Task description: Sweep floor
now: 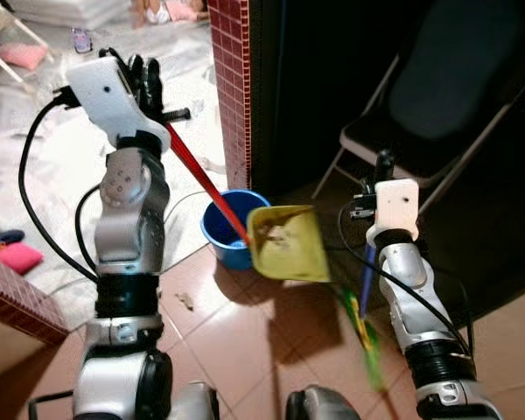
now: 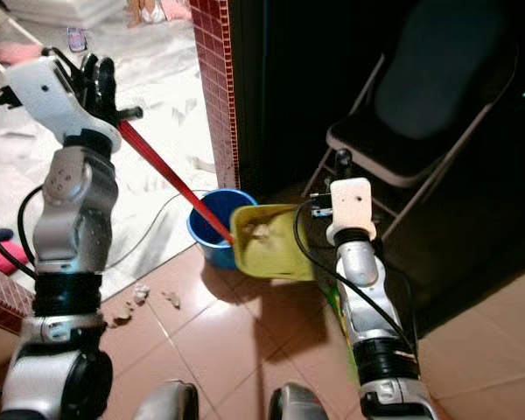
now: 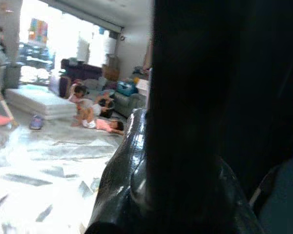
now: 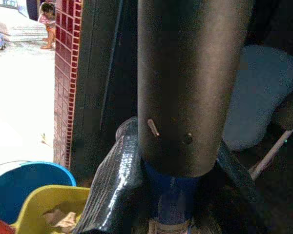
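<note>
At upper left, the left gripper [image 1: 149, 83] grasps the red-handled yellow plastic dustpan [image 1: 287, 242], tilted beside the round blue bucket [image 1: 230, 229]; at centre right, the right gripper [image 1: 382, 166] clenches the blue-handled broom [image 1: 365, 306].

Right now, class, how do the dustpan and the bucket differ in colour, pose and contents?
The dustpan is yellow and held tilted in the air on a red handle by the left gripper; the bucket is blue and stands upright on the floor. The dustpan holds debris; the bucket's contents cannot be made out. Both are open containers.
</note>
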Available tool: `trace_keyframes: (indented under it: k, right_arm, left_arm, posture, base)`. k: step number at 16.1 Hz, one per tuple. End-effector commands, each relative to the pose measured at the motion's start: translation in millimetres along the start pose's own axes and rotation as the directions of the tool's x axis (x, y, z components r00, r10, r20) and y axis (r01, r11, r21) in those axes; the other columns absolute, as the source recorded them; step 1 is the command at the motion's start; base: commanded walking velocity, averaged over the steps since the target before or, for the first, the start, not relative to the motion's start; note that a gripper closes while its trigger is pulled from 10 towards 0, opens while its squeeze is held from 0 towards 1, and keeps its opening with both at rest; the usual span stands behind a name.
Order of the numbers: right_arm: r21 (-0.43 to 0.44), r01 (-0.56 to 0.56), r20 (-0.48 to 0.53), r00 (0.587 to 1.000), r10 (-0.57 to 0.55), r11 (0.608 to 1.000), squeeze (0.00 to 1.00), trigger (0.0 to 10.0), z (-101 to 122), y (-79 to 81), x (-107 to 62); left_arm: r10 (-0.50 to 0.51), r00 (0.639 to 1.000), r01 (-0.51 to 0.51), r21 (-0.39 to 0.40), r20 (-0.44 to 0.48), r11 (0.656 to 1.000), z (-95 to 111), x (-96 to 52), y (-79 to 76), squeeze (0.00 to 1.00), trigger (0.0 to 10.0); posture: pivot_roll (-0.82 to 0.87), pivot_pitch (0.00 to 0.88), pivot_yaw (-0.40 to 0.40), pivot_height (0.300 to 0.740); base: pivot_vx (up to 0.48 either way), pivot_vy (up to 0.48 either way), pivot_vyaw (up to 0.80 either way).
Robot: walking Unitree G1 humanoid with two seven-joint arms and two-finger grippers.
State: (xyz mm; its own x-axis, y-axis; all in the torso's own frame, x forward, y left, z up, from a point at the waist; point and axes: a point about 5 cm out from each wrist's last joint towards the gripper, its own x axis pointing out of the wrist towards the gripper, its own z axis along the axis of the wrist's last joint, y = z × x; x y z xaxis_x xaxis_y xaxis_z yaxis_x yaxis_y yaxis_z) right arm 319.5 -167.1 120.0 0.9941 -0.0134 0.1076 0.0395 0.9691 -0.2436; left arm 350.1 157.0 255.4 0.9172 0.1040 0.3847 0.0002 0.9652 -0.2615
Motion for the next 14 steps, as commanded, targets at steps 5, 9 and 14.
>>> trace_keyframes:
  k: [5, 9, 14]
  right_arm:
    - [-0.002, -0.011, 0.032, 0.999, 0.011, 1.000, 0.00, 10.0, 6, 2.1, 1.6]
    - [0.012, -0.009, 0.028, 1.000, 0.009, 1.000, 0.00, 10.0, 5, 3.1, -0.6]
    - [0.018, -0.023, 0.036, 0.999, 0.023, 1.000, 0.00, 10.0, 5, 4.3, -4.4]
  left_arm:
    - [0.043, 0.978, -0.067, 0.108, 0.206, 0.992, 44, 24.7, 18.1, 0.00, 10.0]
    - [0.107, 0.971, -0.142, 0.157, 0.212, 0.977, 38, 29.0, 32.6, 0.00, 10.0]
    - [0.095, 0.969, -0.135, 0.167, 0.226, 0.977, 35, 33.6, 27.5, 0.00, 10.0]
  posture:
    - [-0.03, 0.051, 0.020, 0.740]
    - [-0.03, 0.063, 0.020, 0.740]
    - [-0.04, 0.068, 0.024, 0.740]
  base:
    - [0.000, 0.000, 0.00]
    - [0.000, 0.000, -0.20]
    - [0.346, 0.000, -0.54]
